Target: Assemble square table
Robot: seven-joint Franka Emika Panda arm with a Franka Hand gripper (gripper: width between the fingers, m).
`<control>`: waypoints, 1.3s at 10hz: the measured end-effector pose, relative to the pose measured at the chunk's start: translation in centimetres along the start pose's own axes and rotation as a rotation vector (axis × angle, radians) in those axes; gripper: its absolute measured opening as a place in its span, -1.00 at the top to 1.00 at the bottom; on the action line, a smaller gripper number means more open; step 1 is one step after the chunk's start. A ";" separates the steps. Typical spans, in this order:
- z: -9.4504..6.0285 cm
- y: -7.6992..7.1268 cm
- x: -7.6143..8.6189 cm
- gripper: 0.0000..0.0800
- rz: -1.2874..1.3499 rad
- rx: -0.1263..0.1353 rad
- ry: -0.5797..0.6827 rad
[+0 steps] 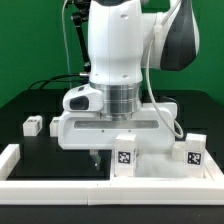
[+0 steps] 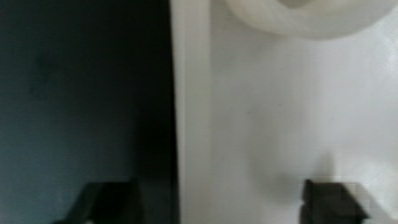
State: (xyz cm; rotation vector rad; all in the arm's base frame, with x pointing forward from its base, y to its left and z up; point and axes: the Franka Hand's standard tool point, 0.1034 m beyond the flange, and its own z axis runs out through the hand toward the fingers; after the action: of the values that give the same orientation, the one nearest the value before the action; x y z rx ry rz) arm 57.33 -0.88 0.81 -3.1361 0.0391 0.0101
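Observation:
The square table's white top (image 1: 72,129) lies flat on the black table, partly hidden behind the arm. My gripper (image 1: 95,156) reaches down at its edge towards the exterior view's left. In the wrist view the top (image 2: 267,110) fills one side, with a round corner hole (image 2: 285,14) at its far end. My gripper (image 2: 219,203) straddles the top's straight edge. One dark finger (image 2: 111,202) hangs over the black table and the other over the white surface. The jaws stand apart, and a gap shows between the outer finger and the edge. White tagged legs (image 1: 125,157) (image 1: 194,150) stand in front.
A smaller white tagged leg (image 1: 33,125) sits at the exterior view's left. A long white rail (image 1: 60,186) runs along the front and turns up the left side (image 1: 10,158). Black cables hang behind the arm.

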 end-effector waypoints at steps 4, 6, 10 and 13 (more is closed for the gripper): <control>0.0 0.5 0.0 0.87 0.007 -0.004 0.001; 0.0 0.5 0.0 0.87 0.007 -0.004 0.001; 0.0 0.5 0.0 0.87 0.007 -0.004 0.001; -0.1 1.5 -0.6 0.86 -0.045 -0.004 -0.001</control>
State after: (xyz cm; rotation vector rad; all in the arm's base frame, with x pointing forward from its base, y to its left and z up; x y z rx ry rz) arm 56.67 -2.35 0.89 -3.1403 -0.0314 0.0109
